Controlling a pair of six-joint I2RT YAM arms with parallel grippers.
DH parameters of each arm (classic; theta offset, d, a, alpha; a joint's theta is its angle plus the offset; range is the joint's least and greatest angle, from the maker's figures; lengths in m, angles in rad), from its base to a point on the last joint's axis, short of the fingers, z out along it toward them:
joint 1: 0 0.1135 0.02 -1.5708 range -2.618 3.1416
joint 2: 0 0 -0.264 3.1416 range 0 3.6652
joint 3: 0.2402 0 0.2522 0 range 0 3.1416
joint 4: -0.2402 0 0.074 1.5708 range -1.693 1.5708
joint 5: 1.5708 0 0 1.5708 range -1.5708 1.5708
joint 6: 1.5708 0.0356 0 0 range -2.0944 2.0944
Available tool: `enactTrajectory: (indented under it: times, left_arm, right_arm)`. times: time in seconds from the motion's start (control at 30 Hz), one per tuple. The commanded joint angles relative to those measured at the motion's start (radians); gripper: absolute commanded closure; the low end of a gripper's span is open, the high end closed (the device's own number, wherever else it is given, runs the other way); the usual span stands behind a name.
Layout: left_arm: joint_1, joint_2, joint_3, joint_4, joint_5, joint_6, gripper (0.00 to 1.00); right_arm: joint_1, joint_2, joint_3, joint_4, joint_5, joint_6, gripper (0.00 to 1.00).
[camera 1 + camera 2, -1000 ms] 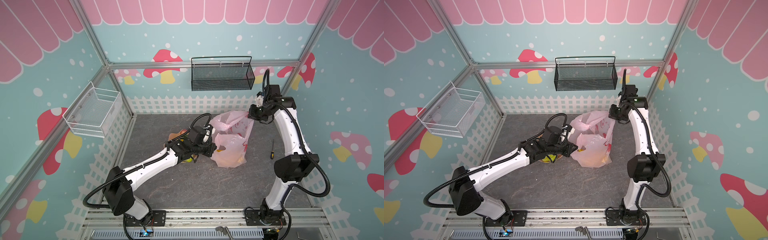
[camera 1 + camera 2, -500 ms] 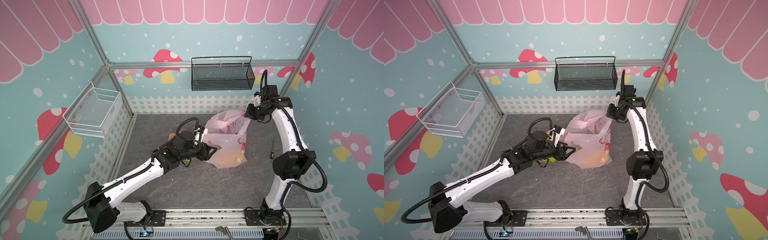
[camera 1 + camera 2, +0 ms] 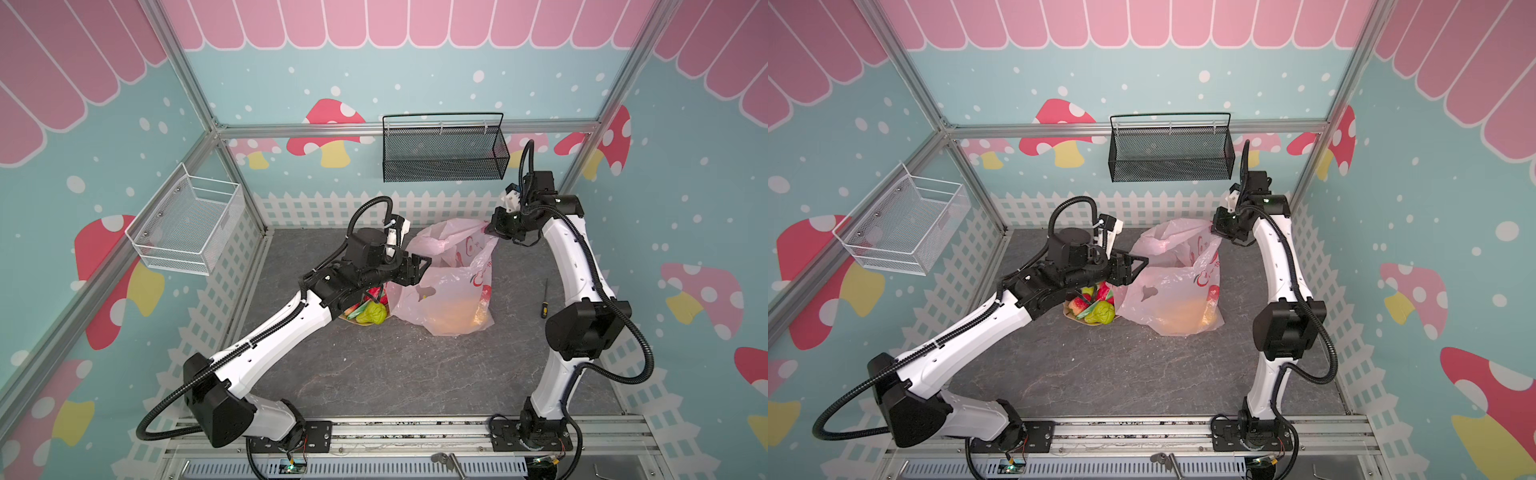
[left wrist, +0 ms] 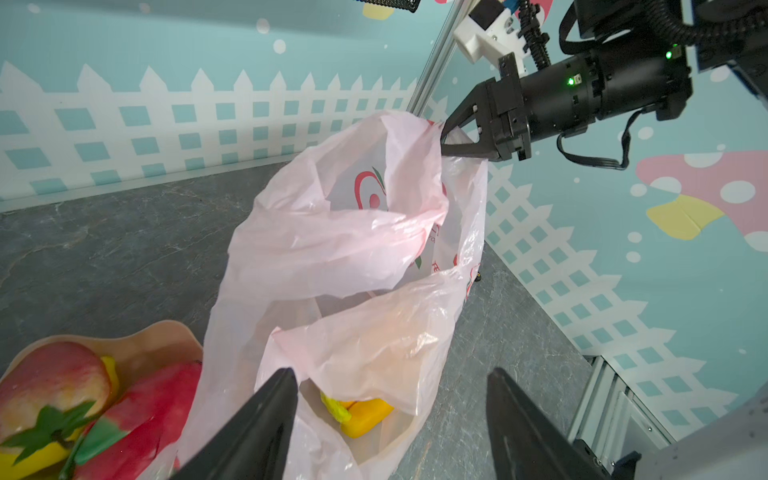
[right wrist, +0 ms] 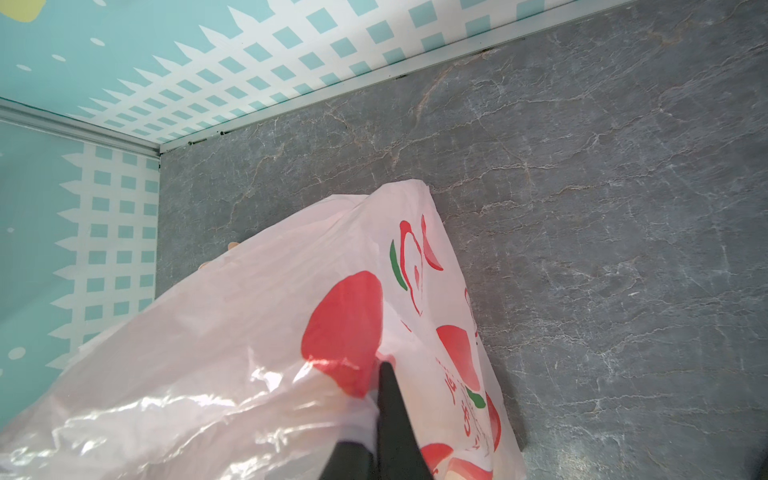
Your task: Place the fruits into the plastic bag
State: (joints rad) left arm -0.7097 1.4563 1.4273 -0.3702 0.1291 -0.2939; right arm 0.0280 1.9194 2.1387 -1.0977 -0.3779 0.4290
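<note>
Left gripper has opened over the plastic bag, apparently dropping a yellow fruit inside; right gripper pinches its rim. Next, take the bag's back rim with the left gripper to open it wider.

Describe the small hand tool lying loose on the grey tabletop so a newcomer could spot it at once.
Start at the grey tabletop and find the pink plastic bag standing near its back. On the bare strip between the bag and the right arm lies a screwdriver, touching nothing. It is the only thin, straight thing there: dark shaft, small yellow-and-black handle.
</note>
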Motion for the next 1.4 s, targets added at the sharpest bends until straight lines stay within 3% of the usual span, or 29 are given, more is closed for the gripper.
enactTrajectory:
  times: [0.0, 0.33, 0.43, 0.7, 0.87, 0.93, 1.27, 1.37]
  left_arm:
    - [-0.014, 0.055, 0.053, -0.035, -0.023, 0.133, 0.27]
    - [-0.028, 0.108, 0.021, 0.149, -0.151, 0.448, 0.27]
    - [-0.028, 0.130, 0.031, 0.194, -0.195, 0.497, 0.27]
    - [-0.025, 0.210, 0.075, 0.225, -0.129, 0.578, 0.28]
    - [-0.017, 0.281, 0.163, 0.227, -0.188, 0.635, 0.30]
    - [-0.013, 0.313, 0.205, 0.223, -0.186, 0.653, 0.36]
    - [0.004, 0.404, 0.334, 0.220, -0.267, 0.739, 1.00]
    - [0.007, 0.413, 0.361, 0.209, -0.269, 0.732, 1.00]
  right_arm:
    - [0.009, -0.044, -0.013, 0.006, -0.020, 0.007, 0.97]
    - [0.010, -0.064, -0.041, 0.008, -0.021, -0.007, 0.97]
    - [0.010, -0.069, -0.049, 0.007, -0.022, -0.010, 0.97]
    - [0.011, -0.066, -0.047, 0.006, -0.043, -0.019, 0.97]
    - [0.013, -0.064, -0.050, 0.000, -0.061, -0.029, 0.97]
    - [0.013, -0.065, -0.050, -0.001, -0.074, -0.036, 0.97]
    - [0.015, -0.063, -0.057, -0.010, -0.095, -0.088, 0.94]
    - [0.015, -0.062, -0.051, -0.003, -0.113, -0.100, 0.89]
